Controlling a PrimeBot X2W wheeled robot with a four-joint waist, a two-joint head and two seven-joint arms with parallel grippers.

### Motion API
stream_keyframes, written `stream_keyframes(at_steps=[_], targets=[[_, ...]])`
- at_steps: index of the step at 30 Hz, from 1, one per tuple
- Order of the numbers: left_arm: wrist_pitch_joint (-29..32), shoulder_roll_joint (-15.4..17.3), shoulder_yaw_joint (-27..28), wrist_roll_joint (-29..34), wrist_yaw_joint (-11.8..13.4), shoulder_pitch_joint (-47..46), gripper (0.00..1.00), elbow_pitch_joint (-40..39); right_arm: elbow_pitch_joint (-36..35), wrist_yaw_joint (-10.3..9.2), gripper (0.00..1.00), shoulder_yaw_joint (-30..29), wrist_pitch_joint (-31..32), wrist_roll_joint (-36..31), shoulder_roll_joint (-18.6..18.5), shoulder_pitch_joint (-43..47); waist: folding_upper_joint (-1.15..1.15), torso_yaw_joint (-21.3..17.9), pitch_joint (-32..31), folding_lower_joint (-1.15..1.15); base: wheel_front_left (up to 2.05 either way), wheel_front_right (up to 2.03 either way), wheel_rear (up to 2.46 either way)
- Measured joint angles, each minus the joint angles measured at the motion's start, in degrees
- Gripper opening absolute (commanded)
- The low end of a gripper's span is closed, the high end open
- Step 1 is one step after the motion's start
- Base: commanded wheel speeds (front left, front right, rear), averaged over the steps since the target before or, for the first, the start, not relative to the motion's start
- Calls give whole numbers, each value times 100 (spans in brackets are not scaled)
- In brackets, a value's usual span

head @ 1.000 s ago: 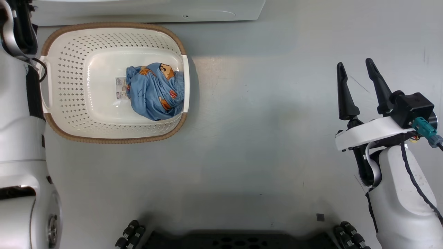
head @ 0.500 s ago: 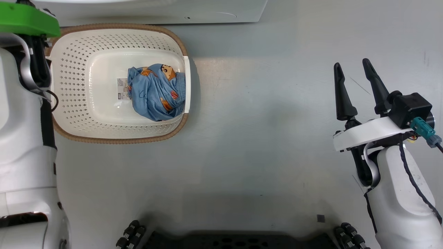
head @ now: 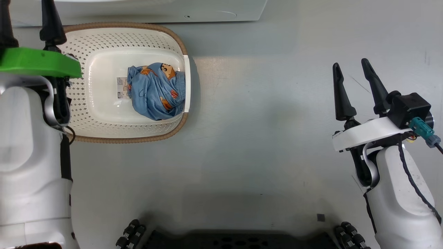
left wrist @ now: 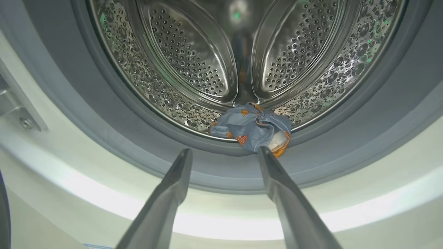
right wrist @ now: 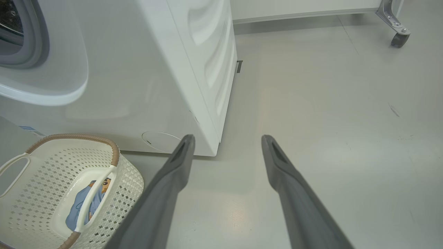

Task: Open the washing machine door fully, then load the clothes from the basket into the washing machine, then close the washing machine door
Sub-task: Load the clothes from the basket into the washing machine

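Laundry corner in a bare, lab-like room: a big white boxy front-loading washing machine (right wrist: 193,69), its perforated steel drum (left wrist: 187,58) exposed, stands on a smooth grey floor (right wrist: 328,121). A cream perforated plastic laundry basket with a brown woven rim (head: 121,140) sits just before it, and a metal frame leg on a castor (right wrist: 399,37) stands well beyond.

Smooth pale grey floor (head: 263,138), soft glare patch, faint dark scuff (right wrist: 393,110), small dark square (head: 320,217), metal leg on caster (right wrist: 398,38), long white panel (right wrist: 304,8) beyond.
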Motion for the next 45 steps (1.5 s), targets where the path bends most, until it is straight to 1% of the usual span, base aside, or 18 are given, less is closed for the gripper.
stream_keyframes(at_steps=[10,12,20,27,45], targets=[[0,-368,360,-60,0,998,100,-229,7,0,100,48,0,0,0,-1,0,-15,-9,0,0,0,0],[1,-371,358,-44,0,1212,100,-272,13,0,100,49,0,0,0,-1,0,-16,-15,0,0,0,0],[1,-376,280,31,0,1586,100,-342,30,0,100,45,0,0,-2,-1,0,-11,-32,0,0,0,0],[1,-388,221,51,-1,1763,100,-354,46,0,100,68,0,2,-1,-1,0,-37,-47,0,0,0,0],[2,-437,-8,45,-16,1736,100,-564,99,0,100,65,0,59,0,-1,0,-105,-64,0,0,0,0]])
